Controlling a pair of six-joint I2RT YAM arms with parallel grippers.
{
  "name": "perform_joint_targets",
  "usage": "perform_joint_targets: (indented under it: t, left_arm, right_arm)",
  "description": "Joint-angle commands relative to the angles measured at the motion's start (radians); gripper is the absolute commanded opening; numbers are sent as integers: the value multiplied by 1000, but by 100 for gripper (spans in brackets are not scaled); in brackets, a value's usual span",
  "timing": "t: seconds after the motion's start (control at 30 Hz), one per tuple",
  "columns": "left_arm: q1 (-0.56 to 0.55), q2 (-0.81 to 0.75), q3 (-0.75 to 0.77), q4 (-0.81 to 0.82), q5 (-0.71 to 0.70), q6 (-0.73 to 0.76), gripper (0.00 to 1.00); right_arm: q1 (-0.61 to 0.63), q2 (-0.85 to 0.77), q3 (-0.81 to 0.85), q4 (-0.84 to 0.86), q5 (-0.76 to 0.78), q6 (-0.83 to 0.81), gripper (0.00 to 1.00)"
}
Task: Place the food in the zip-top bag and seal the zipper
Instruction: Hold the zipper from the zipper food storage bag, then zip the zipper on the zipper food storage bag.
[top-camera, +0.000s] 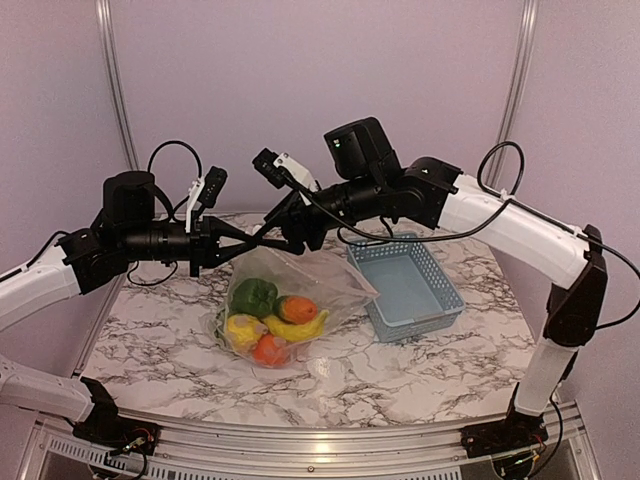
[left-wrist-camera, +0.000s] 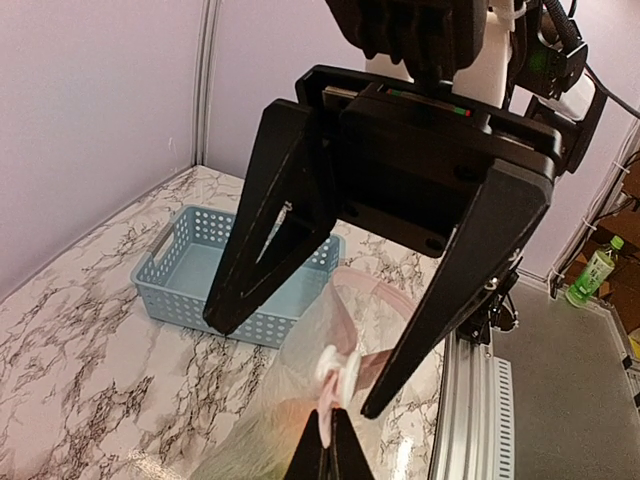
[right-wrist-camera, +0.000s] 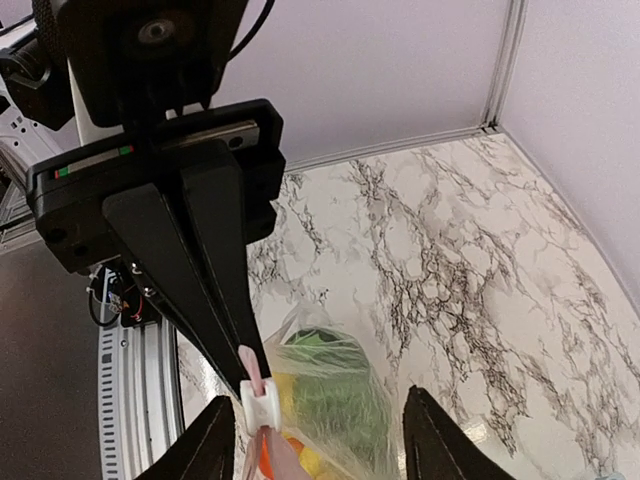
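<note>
I see left gripper (right-wrist-camera: 250, 372) pressed together, pinching top edge of zip-top bag (top-camera: 300, 285) at white zipper slider (right-wrist-camera: 262, 400). Right gripper (left-wrist-camera: 294, 366) spread, 2 fingers either side of that same corner. Bag hangs from pinch, lower part on table (top-camera: 400, 370), just left of basket (top-camera: 440, 300). Food (top-camera: 268, 325) inside bag: green pepper (top-camera: 254, 297), orange (top-camera: 299, 309), banana (top-camera: 297, 329), lemon (top-camera: 243, 330).

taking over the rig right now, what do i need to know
Left pincer: shut on the zip-top bag at its mouth edge, by the white slider, holding the top up.
Right pincer: open, facing it, holding nothing.
Food: green pepper, orange, banana and lemon are in the bag; blue basket stands to its right.
Done: loading.
Left: confirm the zipper; can't tell if it's sealed.
</note>
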Motion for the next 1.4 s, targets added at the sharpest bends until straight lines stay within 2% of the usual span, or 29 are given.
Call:
perform_joint_targets:
  t: [0.0,0.37,0.47,0.67,0.9,1.37]
  left_arm:
    - [-2,-19,30,-25,-13,16,0]
    - [-2,-17,24,-20,-28,15,0]
    - [-2,-16,23,-19,-35,16,0]
    - [0,-21,24,-17,-72,15,0]
    - [24,-50,18,-10,-136,30,0]
    - [113,-85,23,-71,-156,107,0]
  right_arm:
    - [5,19,67,5,-73,-17,53]
    - [4,38,77,-12,-92,-36,24]
    - [3,43,78,-16,-98,-34,13]
    - [-1,40,69,-38,-84,-34,5]
    - [-42,-6,6,-64,-77,-12,3]
    - [-130,-159,-244,-68,-53,-6,3]
